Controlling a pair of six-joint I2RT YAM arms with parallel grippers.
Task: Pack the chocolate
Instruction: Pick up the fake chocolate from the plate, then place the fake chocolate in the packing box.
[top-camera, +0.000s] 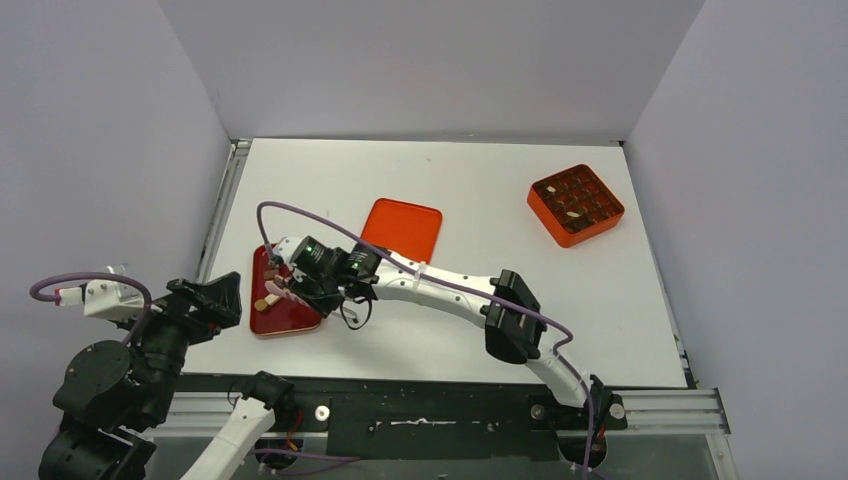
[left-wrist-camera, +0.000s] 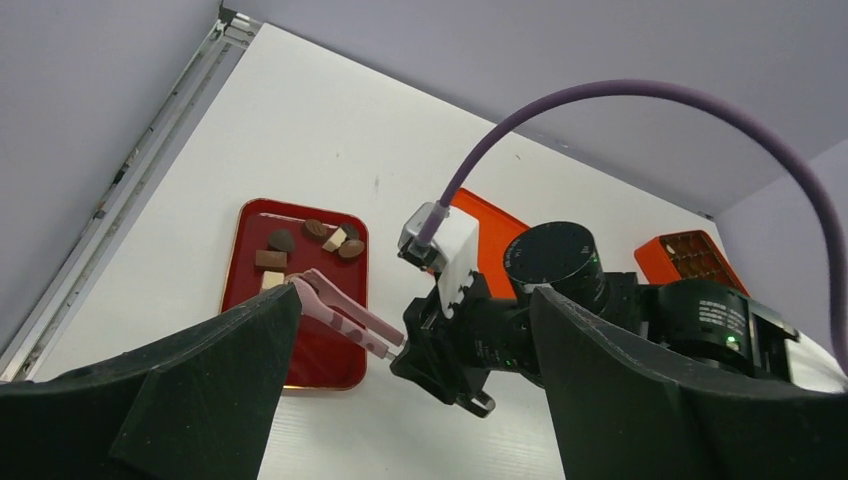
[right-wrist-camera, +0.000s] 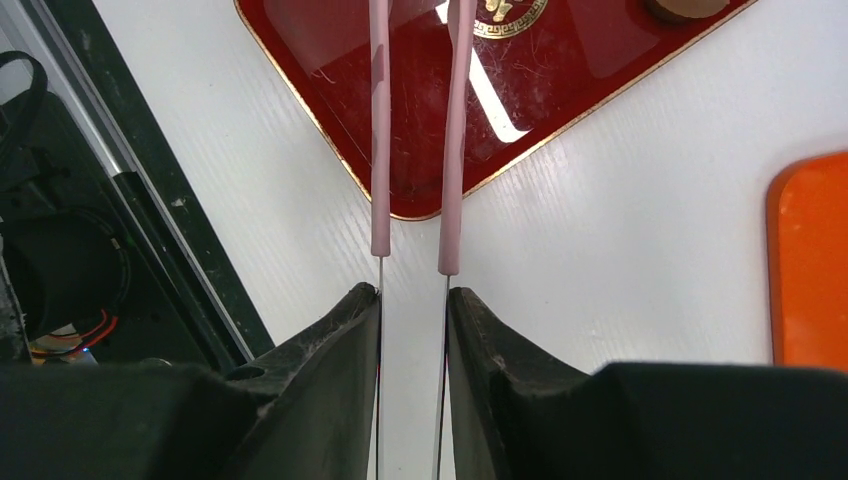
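Note:
Several small chocolate chunks (left-wrist-camera: 281, 240), dark brown and cream, lie at the far end of a glossy red tray (left-wrist-camera: 322, 352). My right gripper (right-wrist-camera: 413, 300) is shut on the metal handle end of the pink tongs (right-wrist-camera: 455, 150). The tongs reach out over the tray (right-wrist-camera: 560, 90), their two arms a narrow gap apart. In the left wrist view the tong tips (left-wrist-camera: 303, 287) are right beside a cream chunk (left-wrist-camera: 272, 280); whether they touch it is unclear. My left gripper (left-wrist-camera: 415, 300) hangs open and empty near the tray's near-left side (top-camera: 215, 300).
An orange compartment box (top-camera: 575, 204) with a few pieces inside sits at the far right. A flat orange lid (top-camera: 402, 228) lies just behind the right wrist. The right arm (top-camera: 450, 290) stretches across the table's middle. A rail (top-camera: 222, 210) runs along the left edge.

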